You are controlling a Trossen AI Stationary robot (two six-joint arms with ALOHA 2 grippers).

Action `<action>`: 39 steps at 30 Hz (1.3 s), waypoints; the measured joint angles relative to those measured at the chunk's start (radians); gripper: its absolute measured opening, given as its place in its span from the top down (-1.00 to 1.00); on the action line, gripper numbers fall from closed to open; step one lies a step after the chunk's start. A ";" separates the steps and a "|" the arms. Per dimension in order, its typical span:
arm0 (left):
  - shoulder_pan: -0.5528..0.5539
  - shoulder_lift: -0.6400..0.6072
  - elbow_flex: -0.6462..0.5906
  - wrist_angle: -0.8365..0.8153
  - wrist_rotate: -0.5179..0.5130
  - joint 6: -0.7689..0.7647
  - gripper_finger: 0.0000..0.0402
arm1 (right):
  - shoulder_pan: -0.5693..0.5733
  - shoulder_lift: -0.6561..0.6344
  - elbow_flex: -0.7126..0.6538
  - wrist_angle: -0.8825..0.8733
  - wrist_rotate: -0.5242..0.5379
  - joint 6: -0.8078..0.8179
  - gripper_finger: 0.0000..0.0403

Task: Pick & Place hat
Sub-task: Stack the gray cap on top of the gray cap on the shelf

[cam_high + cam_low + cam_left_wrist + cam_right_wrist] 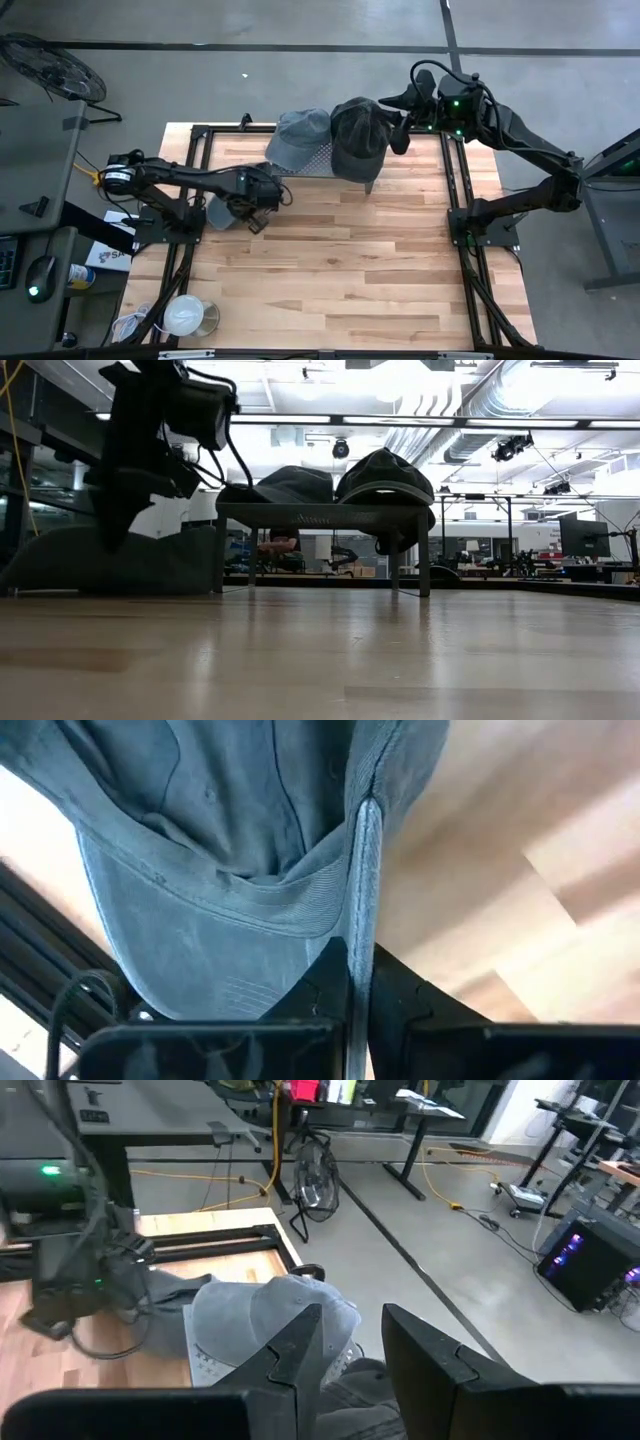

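Gripping a blue-grey hat (230, 870) by a fold of its cloth, the left gripper (262, 195) sits low over the left part of the table (350, 270), its fingers (330, 985) pinched narrow with the fabric edge caught between them in the left wrist view. From above, that hat (220, 212) shows as a pale patch just beside the gripper, near the left frame rail (195, 165); in the low view it lies as a dark heap (120, 565) on the tabletop under the arm.

Two more hats rest on a small metal rack (325, 160) toward the back of the table: a lighter blue one (298, 138) on the left and a dark one (358, 138) on the right, touching each other. The low view shows both sitting on top of the rack (320, 515), the dark hat (385, 472) drooping over its right end.

The right gripper (400, 125) hangs at the rack's right side, just beside the dark hat. Its fingers (300, 1345) stand apart with a clear gap between them, holding nothing, though how near they come to the hat is hard to judge.

A glass jar (188, 316) stands on the table's front left corner.
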 joint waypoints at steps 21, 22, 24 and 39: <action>-0.170 -0.037 0.496 -0.237 0.197 0.017 0.97 | 0.000 0.000 0.000 -0.280 -0.110 0.060 0.51; -0.177 -0.037 0.525 -0.238 0.221 0.016 0.97 | 0.000 0.000 0.000 -0.287 -0.126 0.058 0.51; -0.193 -0.037 0.574 -0.235 0.263 0.014 0.97 | 0.000 0.000 0.000 -0.289 -0.161 0.057 0.51; -0.255 -0.037 0.748 0.093 0.242 0.050 0.97 | 0.026 0.000 0.000 -0.288 -0.304 0.043 0.51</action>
